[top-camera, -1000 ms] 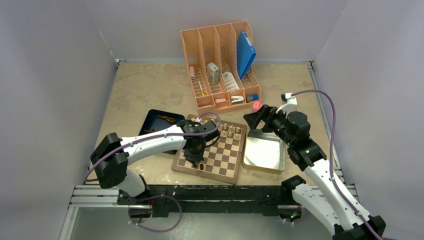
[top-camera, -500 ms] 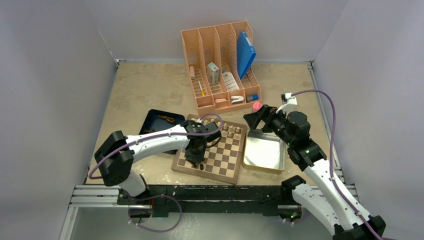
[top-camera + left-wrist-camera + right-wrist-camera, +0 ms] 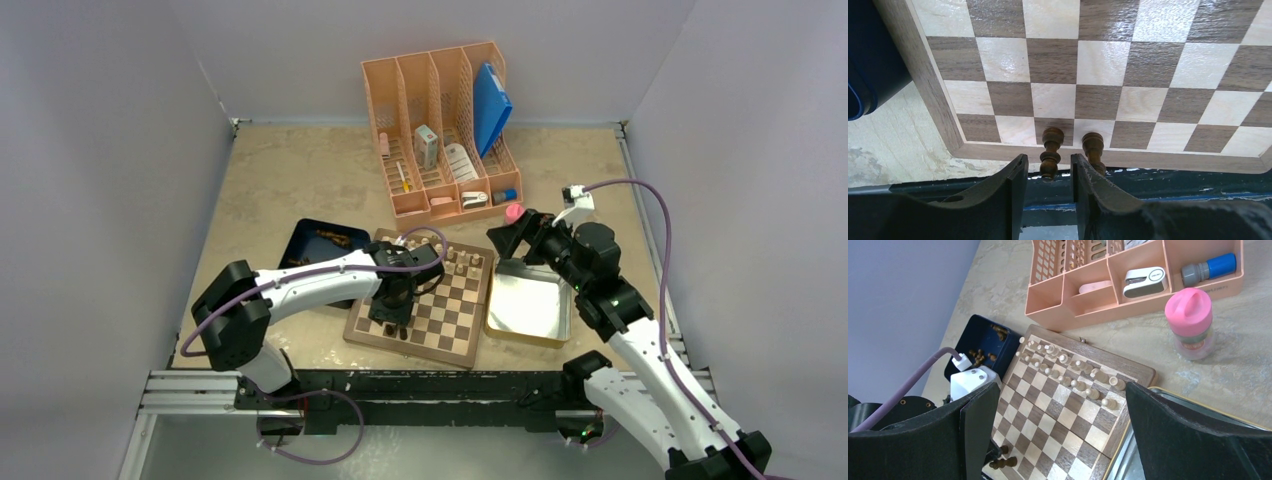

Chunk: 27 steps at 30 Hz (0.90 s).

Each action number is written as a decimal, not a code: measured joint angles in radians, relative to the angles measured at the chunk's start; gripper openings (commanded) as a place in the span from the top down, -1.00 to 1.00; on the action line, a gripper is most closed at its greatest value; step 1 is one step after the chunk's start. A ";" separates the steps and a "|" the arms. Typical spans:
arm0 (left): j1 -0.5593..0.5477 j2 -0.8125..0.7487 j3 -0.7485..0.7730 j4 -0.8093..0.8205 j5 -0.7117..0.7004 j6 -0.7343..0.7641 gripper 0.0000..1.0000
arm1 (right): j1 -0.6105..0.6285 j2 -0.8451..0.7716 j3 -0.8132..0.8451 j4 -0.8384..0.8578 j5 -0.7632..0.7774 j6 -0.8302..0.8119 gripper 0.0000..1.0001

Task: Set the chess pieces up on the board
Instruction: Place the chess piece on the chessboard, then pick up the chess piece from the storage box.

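Note:
The board lies at the table's middle. Two dark chess pieces stand side by side on its near-left edge row: one between my left fingers, the other just right of the right finger. My left gripper straddles the first piece with its jaws apart and a gap on each side, so it is open. More dark chess pieces lie in the blue tray. My right gripper hovers wide open and empty above the board's right side.
Pale pieces fill the board's far rows. A shiny metal tin sits right of the board. A peach desk organizer stands behind, with a pink-capped bottle near its right end.
My left gripper's jaws have parted from the dark piece, which now stands free on the near row. The left arm shifted slightly. The right arm has not moved.

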 measured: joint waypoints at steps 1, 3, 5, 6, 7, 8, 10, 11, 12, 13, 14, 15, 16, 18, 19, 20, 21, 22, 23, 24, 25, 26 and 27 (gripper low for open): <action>0.000 -0.002 0.000 0.006 0.000 0.000 0.22 | 0.000 0.001 0.002 -0.002 0.000 0.000 -0.97; 0.000 -0.006 0.000 0.013 -0.003 0.001 0.15 | 0.000 0.006 0.015 -0.011 -0.002 -0.001 -0.97; 0.000 -0.007 0.002 0.013 -0.010 0.002 0.04 | 0.000 0.015 0.042 -0.024 -0.005 -0.003 -0.97; 0.000 -0.007 0.003 0.013 -0.013 0.004 -0.01 | 0.000 0.016 0.049 -0.023 -0.005 -0.005 -0.97; 0.000 -0.007 0.008 0.007 -0.019 0.006 -0.05 | 0.000 0.016 0.055 -0.024 -0.007 -0.005 -0.97; 0.000 -0.007 0.015 0.003 -0.026 0.008 -0.10 | 0.000 0.015 0.060 -0.023 -0.009 -0.007 -0.97; 0.003 -0.007 0.039 -0.003 -0.043 0.010 -0.16 | 0.000 0.015 0.066 -0.023 -0.014 -0.011 -0.97; 0.007 -0.007 0.051 -0.003 -0.053 0.012 -0.18 | 0.000 0.015 0.068 -0.025 -0.019 -0.013 -0.97; 0.012 -0.009 0.063 -0.002 -0.058 0.019 -0.20 | 0.000 0.015 0.069 -0.029 -0.027 -0.014 -0.97; 0.020 -0.013 0.072 -0.002 -0.062 0.027 -0.21 | 0.000 0.014 0.069 -0.031 -0.034 -0.016 -0.97; 0.032 -0.019 0.080 0.002 -0.064 0.036 -0.21 | 0.000 0.014 0.069 -0.034 -0.038 -0.018 -0.97; 0.043 -0.027 0.085 0.006 -0.064 0.045 -0.22 | 0.000 0.014 0.069 -0.037 -0.042 -0.019 -0.97; 0.062 -0.039 0.088 0.014 -0.063 0.058 -0.22 | 0.000 0.013 0.069 -0.041 -0.045 -0.020 -0.97; 0.109 -0.068 0.089 0.041 -0.047 0.097 -0.22 | 0.000 0.008 0.069 -0.046 -0.053 -0.021 -0.97; 0.135 -0.080 0.089 0.055 -0.035 0.117 -0.22 | 0.000 0.004 0.069 -0.046 -0.056 -0.022 -0.97; 0.162 -0.092 0.089 0.071 -0.025 0.139 -0.22 | 0.000 0.000 0.069 -0.046 -0.060 -0.022 -0.97; 0.182 -0.099 0.089 0.084 -0.020 0.154 -0.22 | 0.000 -0.004 0.069 -0.045 -0.060 -0.022 -0.96; 0.213 -0.108 0.091 0.097 -0.014 0.177 -0.21 | 0.000 -0.007 0.069 -0.045 -0.061 -0.022 -0.96; 0.233 -0.111 0.094 0.104 -0.013 0.192 -0.21 | 0.000 -0.010 0.069 -0.045 -0.062 -0.022 -0.95; 0.255 -0.112 0.098 0.113 -0.013 0.212 -0.20 | 0.000 -0.010 0.069 -0.045 -0.063 -0.021 -0.95; 0.276 -0.112 0.102 0.123 -0.012 0.231 -0.19 | 0.000 -0.010 0.069 -0.045 -0.064 -0.021 -0.94; 0.294 -0.112 0.103 0.133 -0.011 0.247 -0.18 | 0.000 -0.010 0.069 -0.045 -0.064 -0.021 -0.93; 0.320 -0.112 0.106 0.143 -0.006 0.271 -0.15 | 0.000 -0.010 0.069 -0.046 -0.064 -0.021 -0.92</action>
